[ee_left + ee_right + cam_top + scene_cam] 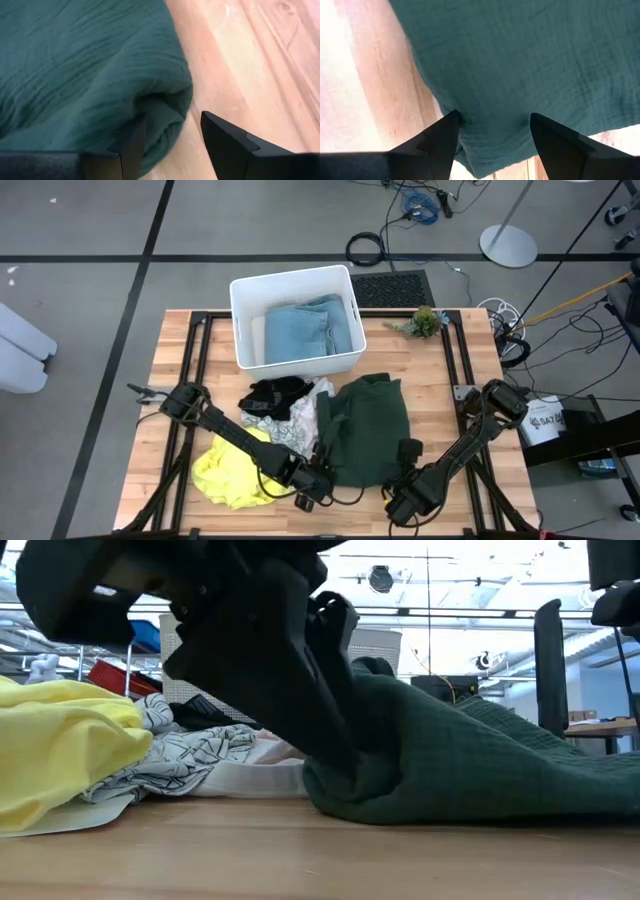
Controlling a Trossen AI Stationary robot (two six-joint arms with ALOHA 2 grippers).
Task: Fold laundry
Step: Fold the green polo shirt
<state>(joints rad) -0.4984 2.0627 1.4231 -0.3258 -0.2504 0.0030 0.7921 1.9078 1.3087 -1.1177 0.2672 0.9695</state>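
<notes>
Grey floor with dark tape lines and loose cables surrounds the wooden table point(420, 360), whose front strip lies bare. At the far edge sits the white bin point(244, 320), holding the light blue garment point(305, 330) folded inside. Largest on the boards is the dark green garment point(372, 425), spread right of centre. Left of it lie the bright yellow garment point(230, 470) near the front left edge, the white patterned garment point(298, 425) between yellow and green, and the black garment point(275, 395) just in front of the bin.

Left gripper point(312, 492) sits at the green garment's front left corner, jaws apart, a bunched fold of cloth between them. Right gripper point(400, 502) sits at the front right edge, jaws spread, the hem lying between the fingertips without being pinched.

Only the low view shows the green cloth humped above the boards; only the high view shows a small plant point(425, 322) at the far edge.
</notes>
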